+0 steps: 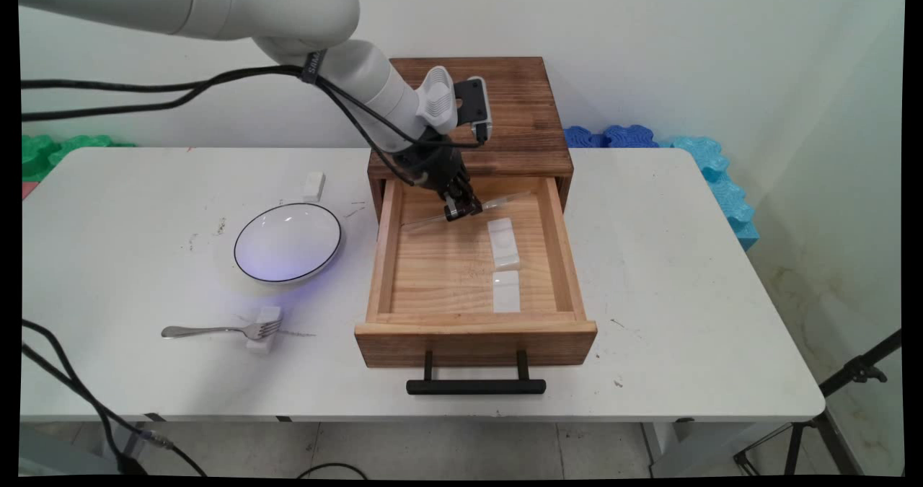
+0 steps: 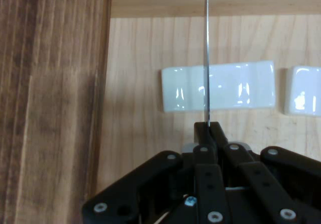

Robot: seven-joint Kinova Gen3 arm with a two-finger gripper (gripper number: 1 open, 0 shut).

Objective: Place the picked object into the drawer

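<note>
Main view: the jaws hang inside the back of an open wooden drawer (image 1: pixel 476 325), clamped on a thin, pale knife (image 1: pixel 497 202) that lies crosswise, sticking out to either side of them. The knife sits just above the drawer floor; whether it touches the wood cannot be told. Just in front of the jaws, toward the drawer's handle, lie two white ceramic rests (image 1: pixel 503 242) (image 1: pixel 506 291), one behind the other. Directly behind the jaws stands the dark wooden cabinet (image 1: pixel 505 112) that houses the drawer. Well off to the side, out on the white surface (image 1: pixel 685 292), are a black-rimmed white plate (image 1: pixel 287 243), a fork (image 1: pixel 209 331) propped on a third rest (image 1: pixel 263 328), and a small white block (image 1: pixel 314 185)

Hand view: the jaws are together on the knife (image 2: pixel 206 58), seen edge-on as a fine line running straight away from them. Beyond the fingertips lies the nearer rest (image 2: pixel 218 93), with the second rest (image 2: pixel 303 91) just beside it; the cabinet's dark front (image 2: pixel 50 108) fills one side, close to the jaws

The risks, as a judgement: the grip is narrow on a slim, smooth blade, so the knife could pivot or slip; its long ends could strike the drawer's side walls or the cabinet front if swung; and a low pass could knock the rests askew
</note>
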